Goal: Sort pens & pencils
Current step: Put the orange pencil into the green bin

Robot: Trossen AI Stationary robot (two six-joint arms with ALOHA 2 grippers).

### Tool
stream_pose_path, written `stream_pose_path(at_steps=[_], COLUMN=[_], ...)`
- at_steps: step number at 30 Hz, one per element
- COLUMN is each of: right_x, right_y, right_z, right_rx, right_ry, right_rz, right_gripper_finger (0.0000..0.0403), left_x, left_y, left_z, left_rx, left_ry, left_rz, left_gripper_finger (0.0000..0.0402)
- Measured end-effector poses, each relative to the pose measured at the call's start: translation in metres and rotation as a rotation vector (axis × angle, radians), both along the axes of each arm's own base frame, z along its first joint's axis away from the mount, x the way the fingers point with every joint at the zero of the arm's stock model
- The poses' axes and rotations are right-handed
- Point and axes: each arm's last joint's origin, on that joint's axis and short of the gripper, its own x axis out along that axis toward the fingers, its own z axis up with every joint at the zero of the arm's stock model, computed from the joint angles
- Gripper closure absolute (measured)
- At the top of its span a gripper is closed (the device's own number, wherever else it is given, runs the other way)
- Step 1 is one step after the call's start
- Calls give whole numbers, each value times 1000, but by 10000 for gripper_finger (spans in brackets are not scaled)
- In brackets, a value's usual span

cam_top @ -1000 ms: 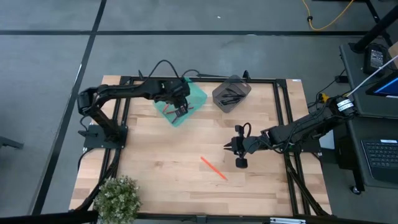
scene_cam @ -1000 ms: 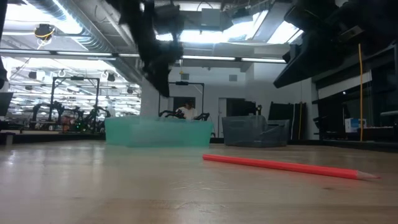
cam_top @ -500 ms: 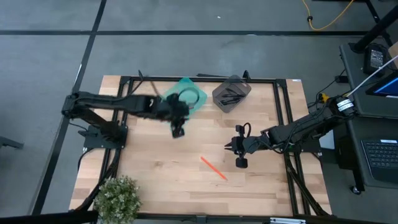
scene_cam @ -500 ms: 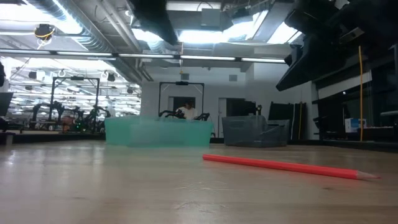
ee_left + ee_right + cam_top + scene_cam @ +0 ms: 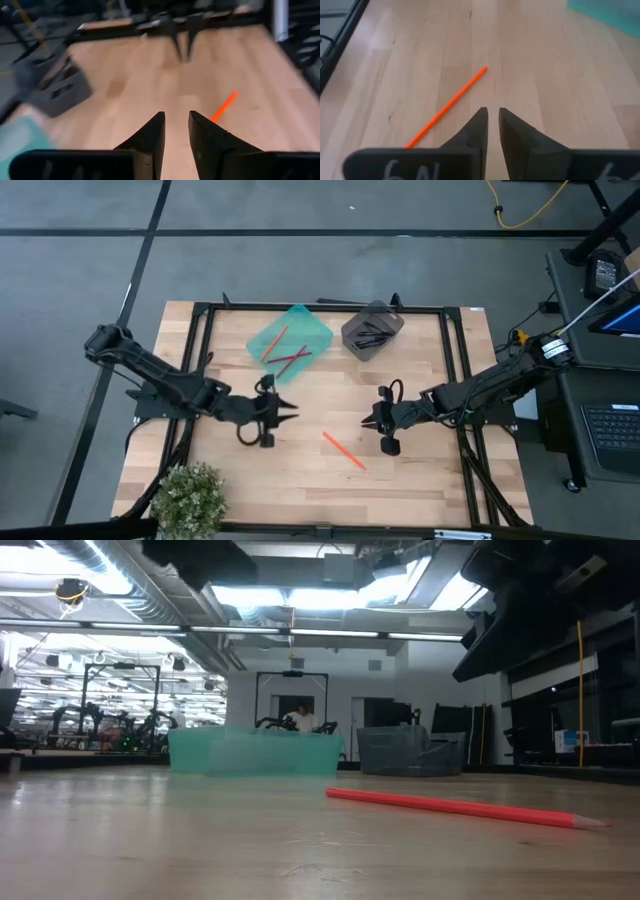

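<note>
One orange pencil lies flat on the wooden table between my two grippers; it also shows in the low view, the left wrist view and the right wrist view. Red and orange pencils lie in the teal tray. Black pens lie in the grey bin. My left gripper is left of the loose pencil, pointing toward the table's right, open by a small gap and empty. My right gripper is just right of the pencil, open by a narrow gap and empty.
A potted plant stands at the table's near left corner. The teal tray and the grey bin stand side by side near the far edge. A black frame runs along the table's sides.
My left gripper has left the teal tray and gone toward the table's near edge, turning until it points toward the table's right, at the loose orange pencil. The pencils in the tray now show uncovered. The loose pencil has stayed where it was.
</note>
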Motion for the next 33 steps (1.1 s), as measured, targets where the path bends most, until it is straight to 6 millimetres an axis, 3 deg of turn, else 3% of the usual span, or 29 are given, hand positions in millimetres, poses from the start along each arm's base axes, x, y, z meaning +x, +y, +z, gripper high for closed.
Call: stream_pose_path(at_steps=[7, 11, 15, 19, 25, 33], right_x=[1, 2, 2, 5, 20, 48], right_y=[6, 9, 10, 12, 20, 32], right_z=[3, 7, 6, 0, 1, 9], right_rx=[30, 43, 79, 127, 128, 68], right_ry=[-39, -79, -73, -38, -2, 206], right_rz=[11, 24, 2, -32, -1, -53], right_gripper_finger=[354, 351, 323, 280, 250, 269], left_x=[-14, -22, -30, -37, -55, -64], left_y=[-10, -10, -9, -12, -9, -6], left_z=[-32, -47, -62, -66, -78, -87], left_rx=[-61, -104, -166, -189, -185, -186], left_ry=[-159, -173, -133, -200, -329, -345], left_rz=[-216, -244, -222, -253, -281, -254], left_gripper_finger=[319, 319, 319, 319, 319, 319])
